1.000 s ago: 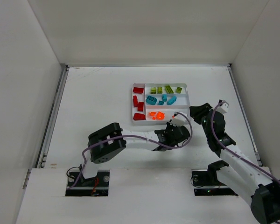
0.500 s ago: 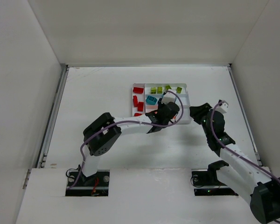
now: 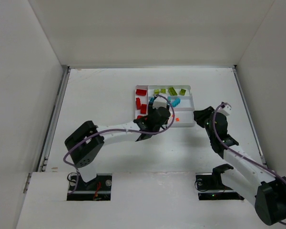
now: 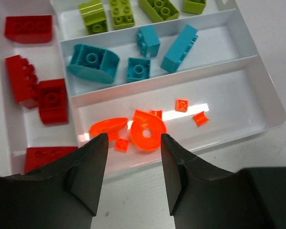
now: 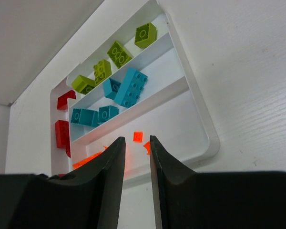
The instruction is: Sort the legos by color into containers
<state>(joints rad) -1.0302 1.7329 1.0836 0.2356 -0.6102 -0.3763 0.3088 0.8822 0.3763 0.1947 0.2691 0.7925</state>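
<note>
**A:** Widest view first: the white table [image 3: 100, 100], with all the action around its middle.

**B:** The left gripper [image 4: 132, 157] is hanging over the near left end of the tray. Its jaws are spread apart with nothing between them. You can look straight through the gap at orange plastic lying in the slot below.

**A:** And the right gripper [image 5: 137, 152]?

**B:** It sits just beside the tray's near right corner. Its jaws are drawn close, with only a thin slit between them and nothing in it.

**A:** On to the white tray [image 4: 271, 109] itself. It has a narrow side slot on the left and three long slots running side by side.

**B:** It's colour by colour in there! Red bricks [image 4: 28, 28] fill the side slot. Yellow-green bricks [image 4: 121, 12] lie in the far long slot. Teal bricks [image 4: 93, 62] are in the middle one, and one of those is rounded.

**A:** The near slot is all orange. There's a rounded orange piece [image 4: 148, 131] with a hole through it, and a flat curved one lies just to its left. Both are right under the left gripper.

**B:** Smallest last: the tiny orange squares [image 4: 181, 105]. Two sit further right in the same slot, apart from each other.
</note>
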